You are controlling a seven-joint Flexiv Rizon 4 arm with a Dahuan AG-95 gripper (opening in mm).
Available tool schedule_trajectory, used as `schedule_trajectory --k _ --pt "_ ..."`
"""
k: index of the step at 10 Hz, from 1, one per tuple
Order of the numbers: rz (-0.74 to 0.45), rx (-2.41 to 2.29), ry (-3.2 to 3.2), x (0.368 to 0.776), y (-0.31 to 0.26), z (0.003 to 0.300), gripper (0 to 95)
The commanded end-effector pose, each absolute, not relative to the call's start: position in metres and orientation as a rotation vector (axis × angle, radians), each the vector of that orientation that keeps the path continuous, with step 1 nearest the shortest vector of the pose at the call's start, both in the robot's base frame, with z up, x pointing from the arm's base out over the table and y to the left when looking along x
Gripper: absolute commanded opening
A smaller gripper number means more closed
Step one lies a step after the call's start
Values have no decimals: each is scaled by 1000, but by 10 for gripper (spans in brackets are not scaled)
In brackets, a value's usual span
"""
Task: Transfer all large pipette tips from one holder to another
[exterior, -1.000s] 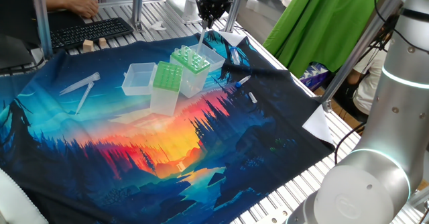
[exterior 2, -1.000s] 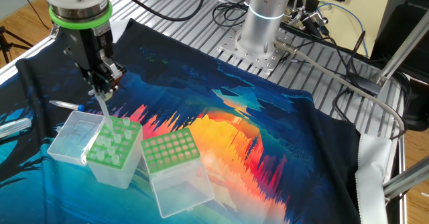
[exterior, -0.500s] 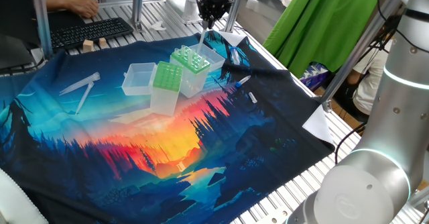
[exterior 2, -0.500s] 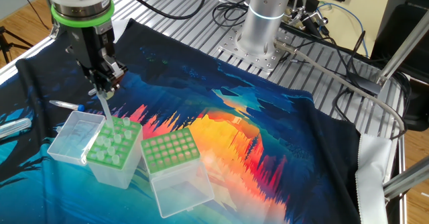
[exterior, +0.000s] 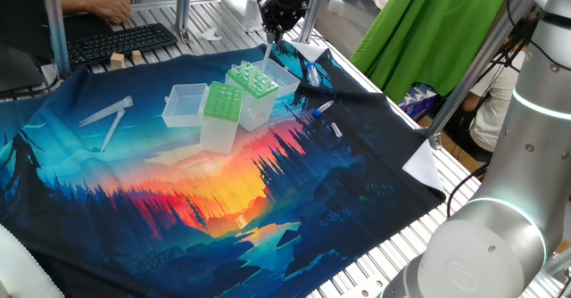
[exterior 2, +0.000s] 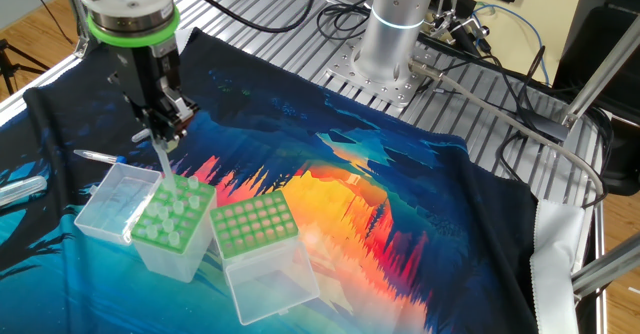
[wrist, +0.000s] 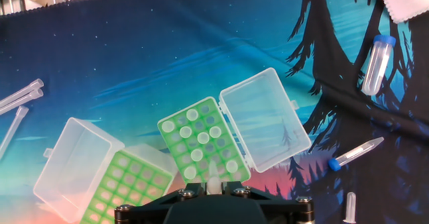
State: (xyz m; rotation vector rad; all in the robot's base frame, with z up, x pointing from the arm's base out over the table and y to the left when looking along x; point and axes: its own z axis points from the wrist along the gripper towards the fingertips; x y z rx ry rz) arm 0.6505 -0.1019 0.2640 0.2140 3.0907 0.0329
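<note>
The tool (exterior 2: pixel 160 134), pinching a tip (exterior 2: pixel 164 164) upright over the holder (exterior 2: pixel 172 218), should go straight, keeping the tip vertical and clear of neighbouring tips.

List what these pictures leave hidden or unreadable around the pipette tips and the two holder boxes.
- Hand view: the tool's fingertips are in view at the bottom edge; only the lower part of the held pipette tip shows.
- Hand view: the dotted-grid box runs off the bottom edge.
- One fixed view: tips in the light-green holder are too small to count.
- The other fixed view: whether the held tip's point has entered a hole is too small to tell.
</note>
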Motion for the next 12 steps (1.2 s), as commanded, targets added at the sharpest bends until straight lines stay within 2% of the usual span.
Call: schedule_trajectory --k 1,8,12 --pt "32 214 3092 655 -101 262 0" --pt "35 233 3079 658 -101 248 0" --pt "-12 254 3089 656 -97 240 0"
